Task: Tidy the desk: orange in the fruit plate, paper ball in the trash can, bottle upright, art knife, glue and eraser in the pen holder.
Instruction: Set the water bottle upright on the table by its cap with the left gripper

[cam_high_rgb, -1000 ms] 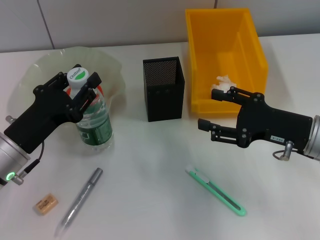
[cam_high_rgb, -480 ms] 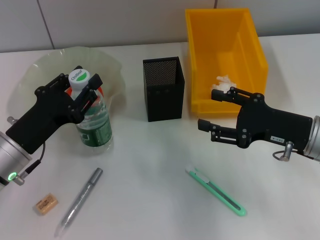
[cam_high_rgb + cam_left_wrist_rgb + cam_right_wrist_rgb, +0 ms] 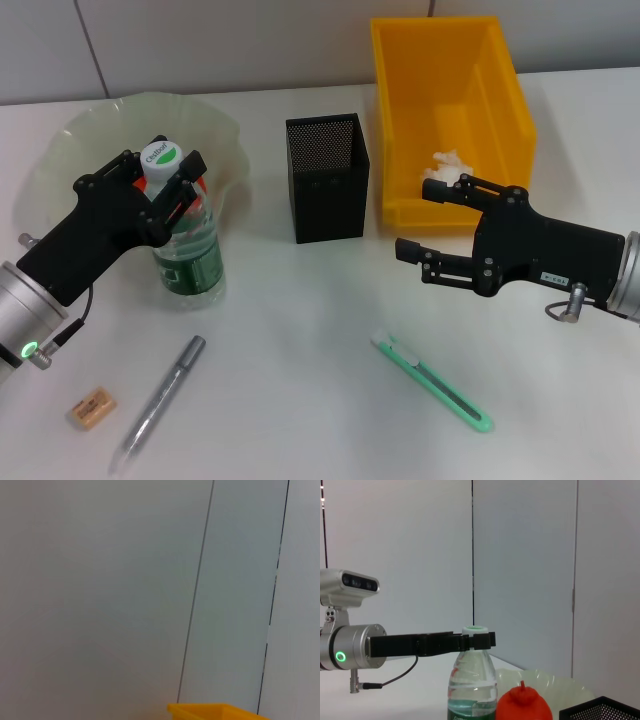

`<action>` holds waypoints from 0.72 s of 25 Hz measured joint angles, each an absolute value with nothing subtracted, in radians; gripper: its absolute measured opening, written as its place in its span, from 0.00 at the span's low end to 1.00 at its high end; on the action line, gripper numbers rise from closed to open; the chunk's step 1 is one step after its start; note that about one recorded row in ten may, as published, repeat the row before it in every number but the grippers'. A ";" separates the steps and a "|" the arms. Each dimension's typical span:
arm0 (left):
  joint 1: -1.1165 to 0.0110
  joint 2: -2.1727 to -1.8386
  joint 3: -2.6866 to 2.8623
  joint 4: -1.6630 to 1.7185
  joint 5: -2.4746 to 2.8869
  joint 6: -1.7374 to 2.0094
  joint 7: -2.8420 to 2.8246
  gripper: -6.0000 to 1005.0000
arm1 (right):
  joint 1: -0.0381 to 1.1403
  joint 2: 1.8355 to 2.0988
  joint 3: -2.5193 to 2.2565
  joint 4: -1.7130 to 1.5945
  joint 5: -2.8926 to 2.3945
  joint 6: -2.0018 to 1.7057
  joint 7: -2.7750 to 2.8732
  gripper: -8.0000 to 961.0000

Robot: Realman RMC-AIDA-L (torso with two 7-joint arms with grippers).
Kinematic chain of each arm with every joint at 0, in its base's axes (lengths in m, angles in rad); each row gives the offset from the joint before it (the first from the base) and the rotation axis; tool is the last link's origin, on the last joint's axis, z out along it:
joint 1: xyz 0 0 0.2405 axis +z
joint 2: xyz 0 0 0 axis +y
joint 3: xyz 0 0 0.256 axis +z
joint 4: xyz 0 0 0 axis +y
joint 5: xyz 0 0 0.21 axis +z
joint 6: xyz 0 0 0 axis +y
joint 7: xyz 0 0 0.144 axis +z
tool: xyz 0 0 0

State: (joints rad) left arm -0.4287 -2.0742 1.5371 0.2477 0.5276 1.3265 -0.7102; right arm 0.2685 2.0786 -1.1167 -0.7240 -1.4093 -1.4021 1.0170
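Nearest you on the white desk (image 3: 300, 400) lie the eraser (image 3: 91, 409) at 7 o'clock, the glue (image 3: 158, 402) just to its right, and the knife (image 3: 432, 382) at 5 o'clock. Behind the desk a pale panelled wall (image 3: 520, 555) closes the room.

Your left gripper (image 3: 163, 186) is clamped on the bottle (image 3: 185, 240) at its neck, just under the cap; the bottle stands upright at 9 o'clock, against the front edge of the plate (image 3: 90, 140). In the right wrist view the orange (image 3: 525, 705) sits in that plate just beside the bottle.

Your right gripper (image 3: 428, 220) hovers at 3 o'clock with jaws spread wide, holding nothing, just in front of the bin (image 3: 450, 110).

The holder (image 3: 327, 177) stands at 12 o'clock between plate and bin. The paper ball (image 3: 445, 165) lies inside the bin, just past the right gripper.
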 joint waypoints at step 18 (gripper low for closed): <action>-0.420 -2.074 1.537 0.247 0.528 1.335 -0.712 0.53 | 0.269 2.080 -1.117 -0.736 -1.410 -1.398 1.017 0.82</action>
